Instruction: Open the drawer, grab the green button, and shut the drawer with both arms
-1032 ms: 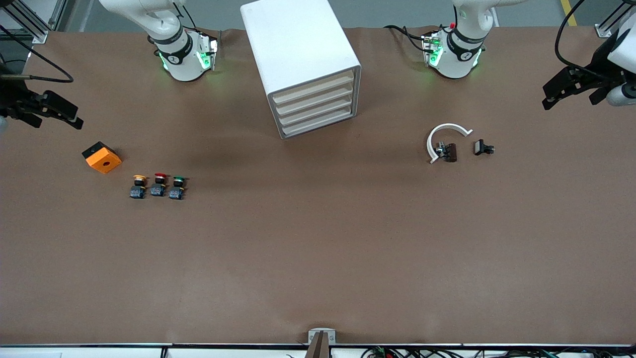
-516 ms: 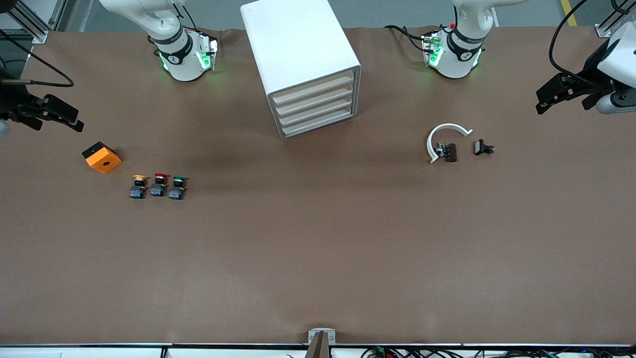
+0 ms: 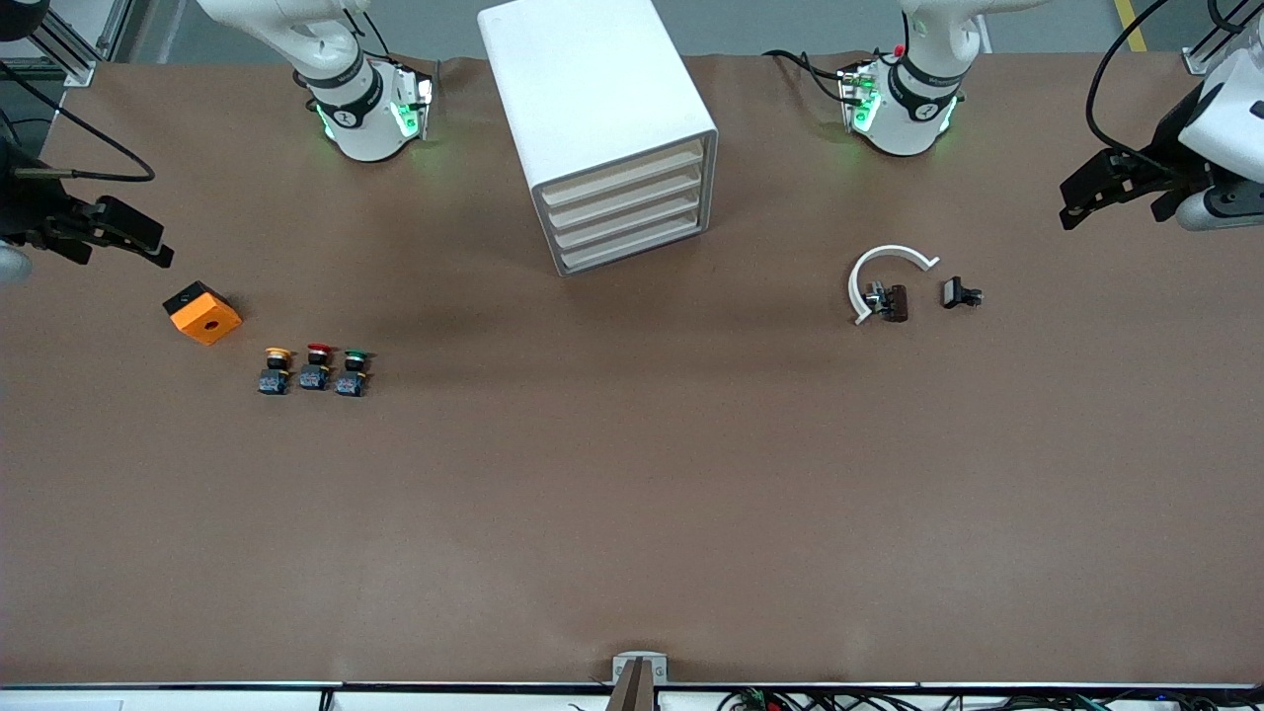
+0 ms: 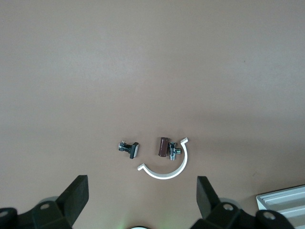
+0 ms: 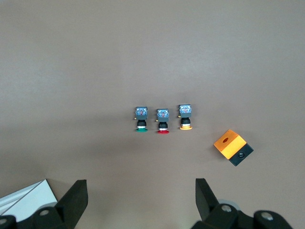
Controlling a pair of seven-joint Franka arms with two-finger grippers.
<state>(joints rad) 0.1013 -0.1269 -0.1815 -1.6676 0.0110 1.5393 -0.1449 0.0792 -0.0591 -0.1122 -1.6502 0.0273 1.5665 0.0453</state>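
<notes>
Left gripper (image 3: 1081, 197) and right gripper (image 3: 133, 237) hang wide apart, holding nothing, at their table ends. Green button (image 3: 353, 372) sits beside 2 others; drawers (image 3: 624, 215) all closed.

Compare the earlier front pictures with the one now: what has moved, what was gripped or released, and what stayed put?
The left gripper drifted toward the table's middle, over bare table at its end. The right gripper sank slightly toward the orange box. Both stay open; nothing was gripped or released. The green button, the drawer cabinet and the white clip have not moved; all drawers remain shut.
</notes>
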